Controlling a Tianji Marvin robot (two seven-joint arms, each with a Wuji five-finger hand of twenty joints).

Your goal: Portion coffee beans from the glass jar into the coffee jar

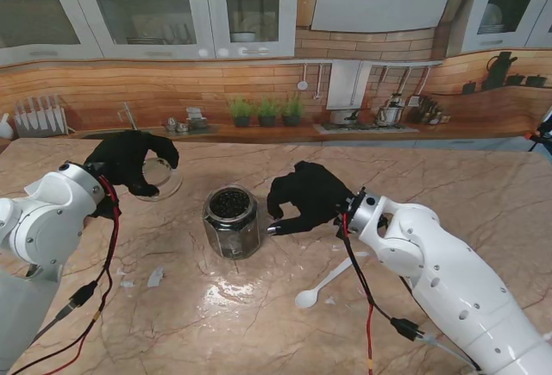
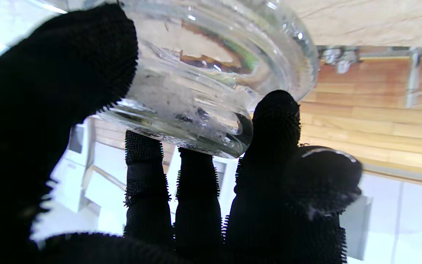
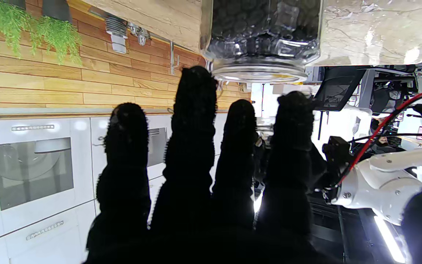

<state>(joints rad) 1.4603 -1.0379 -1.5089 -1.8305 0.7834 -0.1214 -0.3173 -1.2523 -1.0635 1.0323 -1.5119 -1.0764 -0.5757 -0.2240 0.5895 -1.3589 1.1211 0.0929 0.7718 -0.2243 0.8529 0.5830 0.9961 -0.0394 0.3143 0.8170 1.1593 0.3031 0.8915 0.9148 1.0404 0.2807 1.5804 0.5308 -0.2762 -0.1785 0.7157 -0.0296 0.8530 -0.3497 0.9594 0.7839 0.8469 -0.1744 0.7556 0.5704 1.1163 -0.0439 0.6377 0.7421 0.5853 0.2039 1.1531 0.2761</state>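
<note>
Standing near the middle of the marble table, the glass jar is open-topped and full of dark coffee beans. Just to its right, the right hand hovers with fingers spread, gripping nothing. Farther left, the left hand is wrapped around the jar's clear glass lid. A white spoon lies nearer to me.
</note>
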